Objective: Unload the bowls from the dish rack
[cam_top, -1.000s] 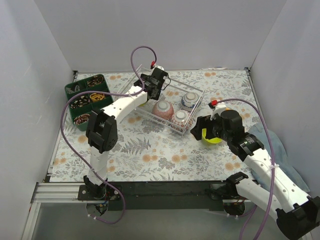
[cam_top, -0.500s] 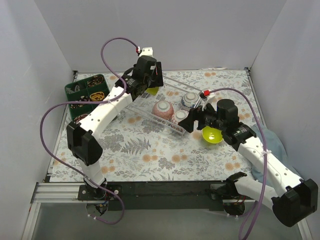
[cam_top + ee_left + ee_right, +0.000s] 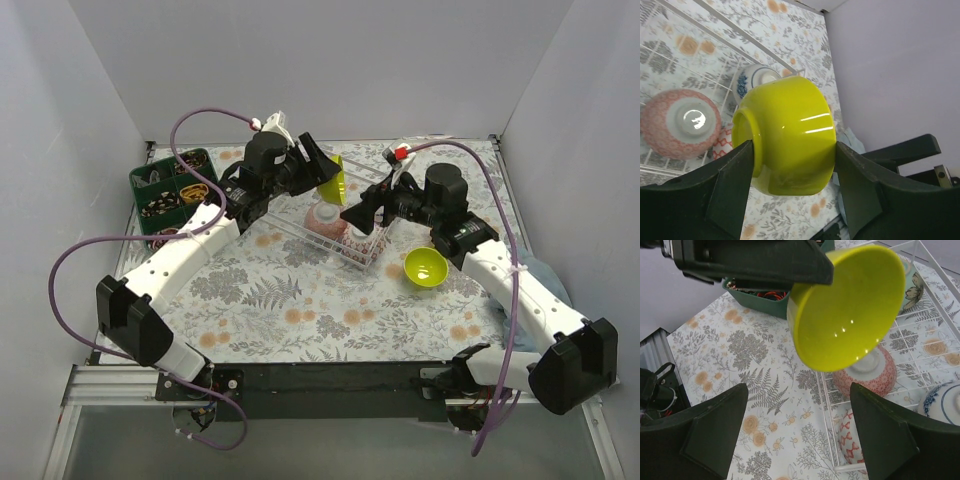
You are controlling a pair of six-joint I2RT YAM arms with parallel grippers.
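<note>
Left gripper: fingers clamped on the outer wall of one glossy lime-yellow bowl, which is tipped on its side above the white thin-wire dish rack near the table's far edge. Right gripper: fingers spread apart, holding nothing. A second lime-yellow bowl stands upright toward the right edge. In the rack are four round ceramic bowls, among them one pink-patterned bowl foot-up, one blue-and-white bowl foot-up, and one red-on-white bowl.

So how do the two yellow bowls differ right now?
One yellow bowl is clamped in the left tool above the rack, tipped on its side. The other yellow bowl sits upright on the table, outside the rack, untouched. Both share colour and shape.
</note>
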